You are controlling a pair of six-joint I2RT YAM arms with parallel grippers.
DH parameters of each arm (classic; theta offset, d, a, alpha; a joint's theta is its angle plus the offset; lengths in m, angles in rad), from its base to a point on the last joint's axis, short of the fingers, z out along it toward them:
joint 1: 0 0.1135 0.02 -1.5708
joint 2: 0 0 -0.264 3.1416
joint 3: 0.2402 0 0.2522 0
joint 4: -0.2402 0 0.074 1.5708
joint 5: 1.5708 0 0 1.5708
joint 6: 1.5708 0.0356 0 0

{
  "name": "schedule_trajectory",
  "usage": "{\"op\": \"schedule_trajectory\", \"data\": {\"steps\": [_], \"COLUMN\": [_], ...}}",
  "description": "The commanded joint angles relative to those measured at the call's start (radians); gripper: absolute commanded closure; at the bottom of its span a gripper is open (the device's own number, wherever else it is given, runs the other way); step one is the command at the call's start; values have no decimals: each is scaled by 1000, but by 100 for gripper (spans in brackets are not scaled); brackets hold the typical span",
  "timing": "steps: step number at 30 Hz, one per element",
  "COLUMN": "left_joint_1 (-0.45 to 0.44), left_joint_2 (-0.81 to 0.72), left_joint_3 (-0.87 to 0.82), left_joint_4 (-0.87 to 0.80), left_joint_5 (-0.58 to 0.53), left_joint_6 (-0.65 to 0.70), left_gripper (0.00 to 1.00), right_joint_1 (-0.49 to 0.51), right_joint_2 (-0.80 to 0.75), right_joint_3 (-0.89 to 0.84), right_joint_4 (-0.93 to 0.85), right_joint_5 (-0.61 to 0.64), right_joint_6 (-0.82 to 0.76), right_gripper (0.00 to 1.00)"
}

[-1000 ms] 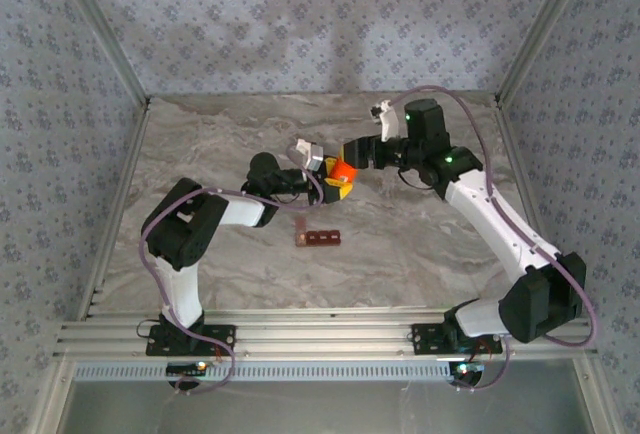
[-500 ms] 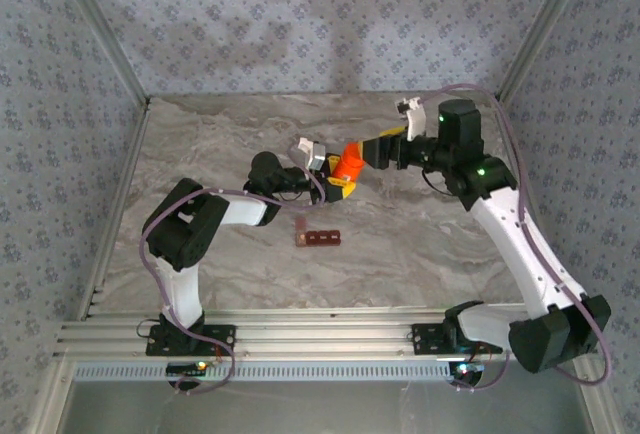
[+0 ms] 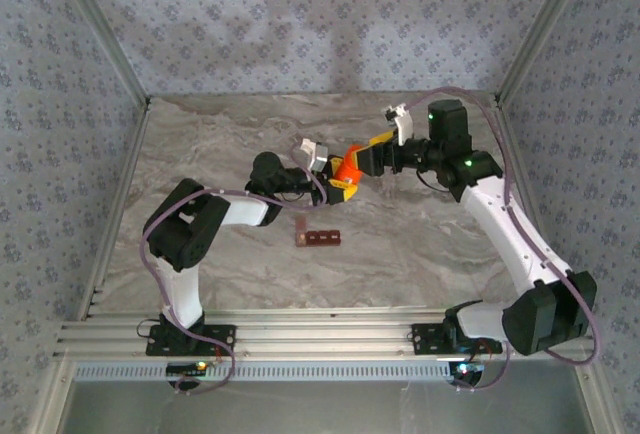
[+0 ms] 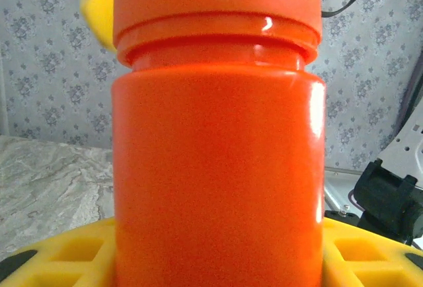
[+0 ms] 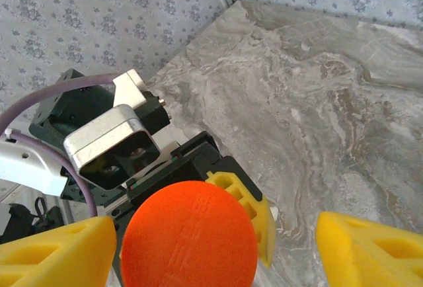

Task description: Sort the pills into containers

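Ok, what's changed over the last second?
The right gripper opened off the cap of the orange bottle and drew back slightly to the right; its jaws now flank the cap with gaps. The left gripper stays clamped on the bottle, cap still on, and the containers strip hasn't moved.

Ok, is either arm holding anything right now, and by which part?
The left gripper holds the orange bottle by its lower body, between its yellow fingers. The right gripper has its fingers open either side of the cap, gripping nothing.
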Motion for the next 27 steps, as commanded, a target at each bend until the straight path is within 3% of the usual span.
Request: {"op": "schedule_trajectory", "data": {"steps": [1, 8, 17, 23, 27], "left_joint_1": [-7, -7, -8, -9, -8], "left_joint_2": [-5, -3, -3, -7, -12], "left_joint_3": [34, 36, 37, 29, 21], "left_joint_4": [58, 59, 59, 61, 61], "left_joint_5": [23, 22, 19, 0, -24], "left_joint_6": [-9, -10, -12, -2, 5], "left_gripper": [100, 100, 100, 100, 100], "right_joint_1": [8, 10, 22, 80, 160], "right_joint_2": [13, 20, 23, 22, 11], "right_joint_3": [35, 24, -3, -57, -128], "right_joint_4": [-10, -9, 4, 41, 101], "right_joint_5": [-47, -62, -70, 47, 248], "right_joint_6": [-34, -31, -1, 101, 254], "right_gripper": [20, 30, 56, 61, 62]}}
